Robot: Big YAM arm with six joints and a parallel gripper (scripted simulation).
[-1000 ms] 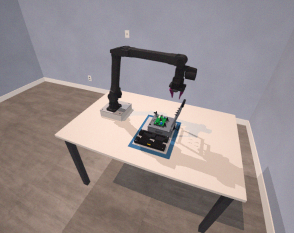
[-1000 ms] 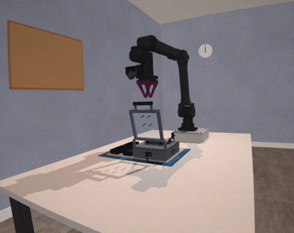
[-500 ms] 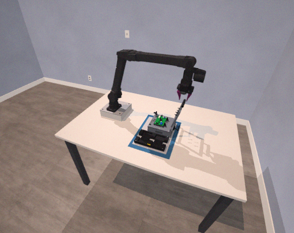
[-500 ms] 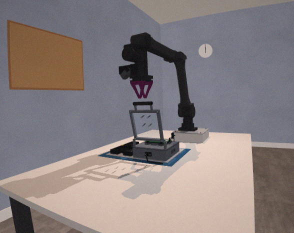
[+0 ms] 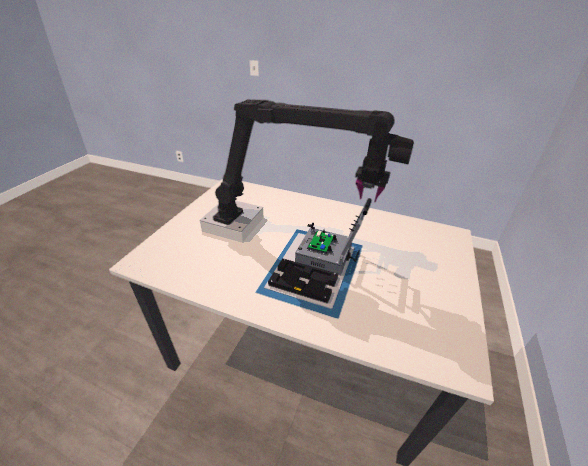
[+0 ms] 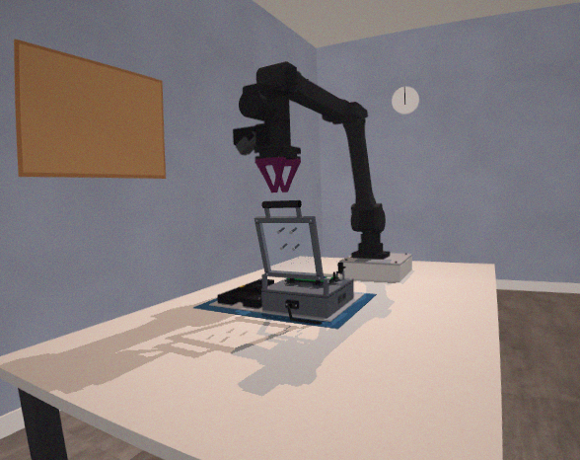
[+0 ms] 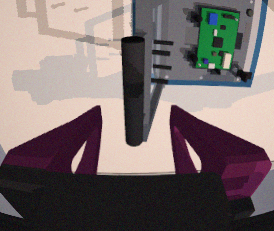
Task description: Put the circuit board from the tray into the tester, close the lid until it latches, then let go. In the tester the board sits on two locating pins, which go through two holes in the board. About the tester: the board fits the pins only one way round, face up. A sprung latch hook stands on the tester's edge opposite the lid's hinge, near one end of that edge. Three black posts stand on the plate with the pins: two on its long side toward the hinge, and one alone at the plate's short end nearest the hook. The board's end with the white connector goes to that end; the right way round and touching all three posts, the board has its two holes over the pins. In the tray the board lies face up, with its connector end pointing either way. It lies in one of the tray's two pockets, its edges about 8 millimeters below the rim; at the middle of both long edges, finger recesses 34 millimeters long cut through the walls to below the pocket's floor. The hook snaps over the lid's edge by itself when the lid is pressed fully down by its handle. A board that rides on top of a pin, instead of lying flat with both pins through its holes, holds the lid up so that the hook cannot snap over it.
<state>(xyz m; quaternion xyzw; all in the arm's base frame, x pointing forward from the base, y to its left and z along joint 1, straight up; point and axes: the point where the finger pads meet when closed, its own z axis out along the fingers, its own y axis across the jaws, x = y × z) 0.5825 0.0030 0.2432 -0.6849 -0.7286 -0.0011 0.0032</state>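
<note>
The green circuit board (image 5: 320,242) (image 7: 217,37) lies face up on the plate of the grey tester (image 5: 317,260) (image 6: 305,296) (image 7: 176,21). Its pins and holes are too small to make out. The tester's lid (image 5: 354,227) (image 6: 260,242) (image 7: 133,87) stands open, nearly upright, with its black handle (image 5: 366,206) (image 6: 280,203) on top. My gripper (image 5: 368,196) (image 6: 279,190) (image 7: 135,113) hangs just above the handle. Its purple fingers stand apart on either side of the bar and hold nothing. The black tray (image 5: 304,280) (image 6: 239,295) next to the tester looks empty.
Tester and tray sit on a blue-edged mat (image 5: 264,289) (image 6: 354,301) (image 7: 262,21) in the middle of the white table (image 5: 184,250). The arm's base (image 5: 232,222) (image 6: 379,267) stands behind them. A small black latch hook (image 6: 339,269) rises at the tester's far edge.
</note>
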